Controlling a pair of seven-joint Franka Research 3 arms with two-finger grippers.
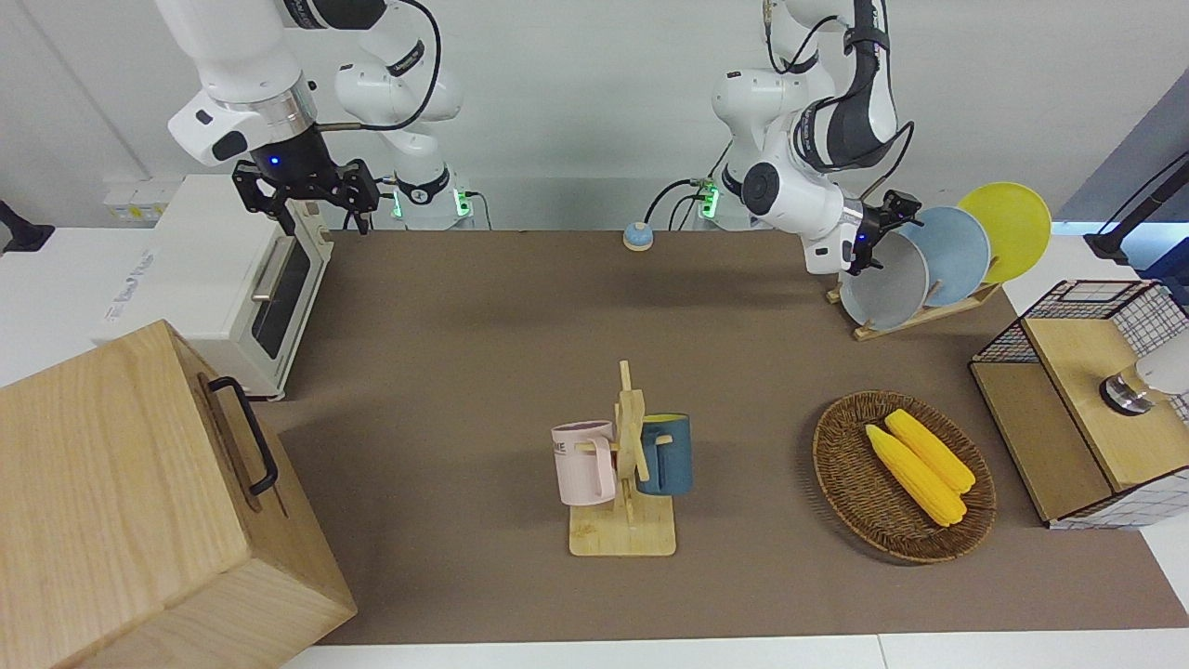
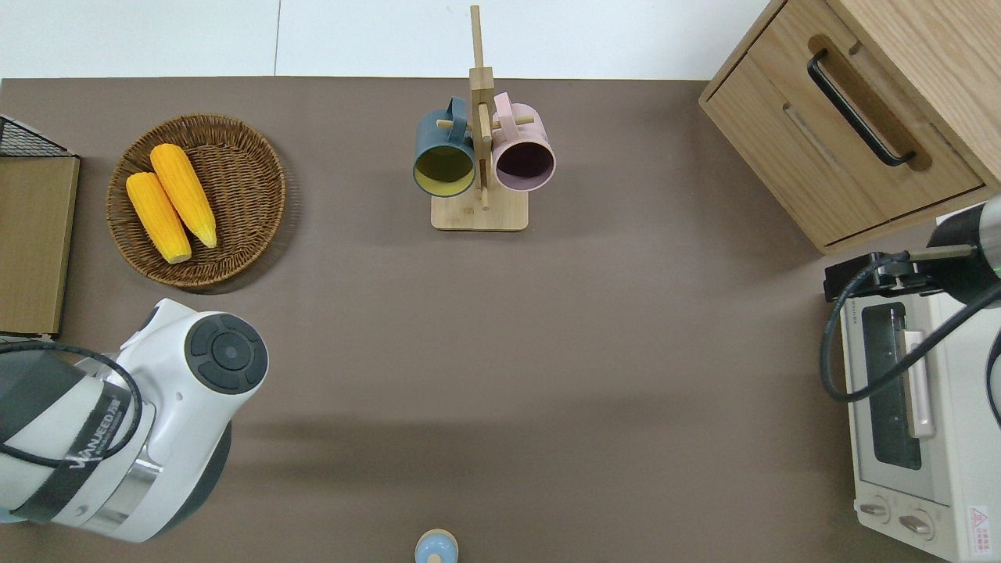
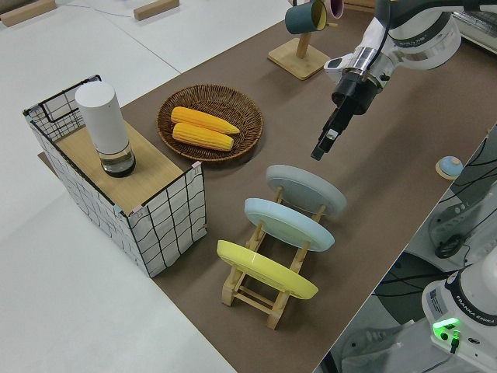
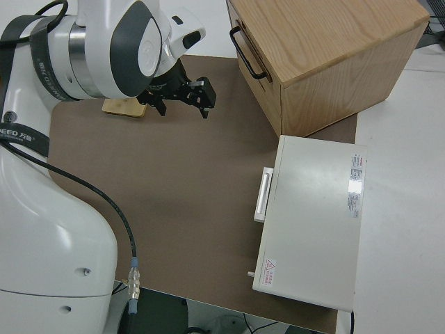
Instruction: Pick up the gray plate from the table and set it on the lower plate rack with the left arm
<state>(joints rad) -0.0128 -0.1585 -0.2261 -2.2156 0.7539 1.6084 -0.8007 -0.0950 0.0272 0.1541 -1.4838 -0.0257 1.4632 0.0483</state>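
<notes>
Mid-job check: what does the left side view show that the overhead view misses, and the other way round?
Only the left side view shows the plate rack with the gray plate in its lowest slot, the light blue plate, the yellow plate, and the left gripper hanging empty over the table. Only the overhead view shows the toaster oven and the wooden drawer box. Both show the corn basket and the mug stand.

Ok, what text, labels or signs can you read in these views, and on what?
"WANJEED": black strap on the left arm; the characters after it are unreadable.
"FRANKA EMIKA": robot base.
"ME": pink mug; the earlier letters are hidden.
Red warning triangle: sticker on the toaster oven; its print and the oven's other labels are too small to read.
</notes>
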